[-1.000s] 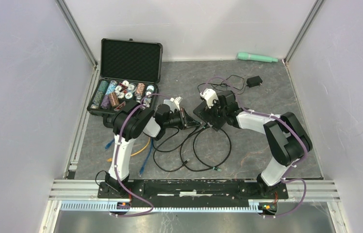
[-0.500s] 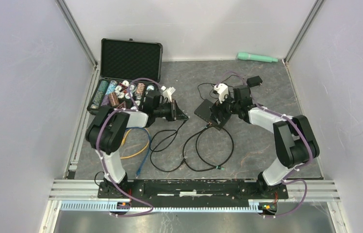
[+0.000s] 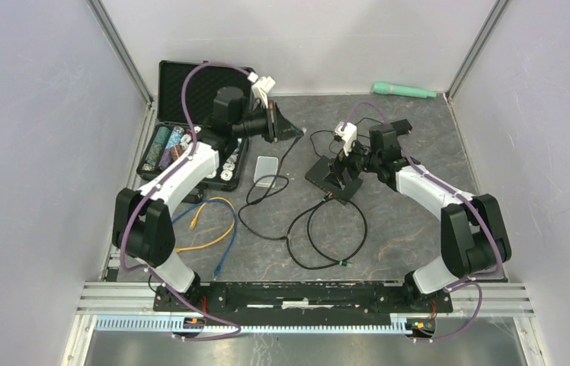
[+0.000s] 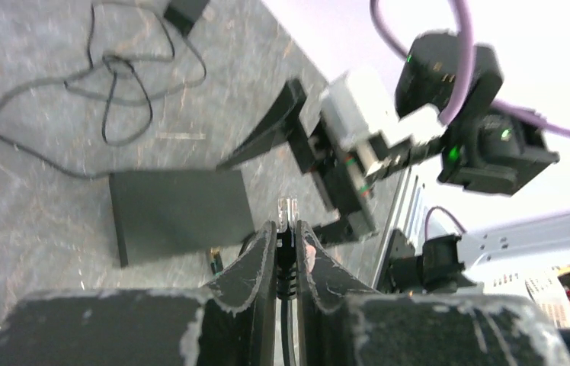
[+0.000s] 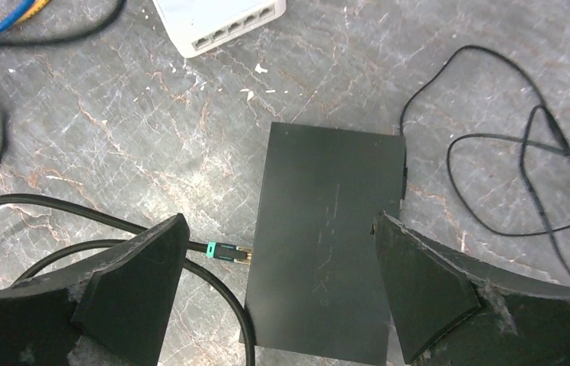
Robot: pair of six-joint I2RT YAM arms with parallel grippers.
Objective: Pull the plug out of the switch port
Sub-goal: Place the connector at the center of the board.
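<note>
My left gripper [image 3: 291, 130] is raised at the back of the table, shut on a plug [image 4: 287, 210] with a clear tip and a black boot. The plug's black cable [image 3: 285, 155] hangs down to the table. The plug is free of the black switch [image 3: 333, 178], which lies flat well to the gripper's right and also shows in the left wrist view [image 4: 179, 210]. My right gripper [image 5: 280, 219] is open above the black switch [image 5: 328, 236], one finger on each side. A green-banded plug [image 5: 225, 252] sits in the switch's side.
A white switch [image 3: 267, 169] lies left of the black one. An open case of poker chips [image 3: 198, 114] stands at the back left. Blue and yellow cables [image 3: 209, 229] lie front left, black cable loops [image 3: 328, 236] at centre. A power adapter [image 3: 399, 128] and a green cylinder [image 3: 404, 91] lie at the back right.
My left gripper has swung away from the black switch, up and toward the back, carrying the plug and its cable. The white switch is now uncovered. My right gripper stays over the black switch.
</note>
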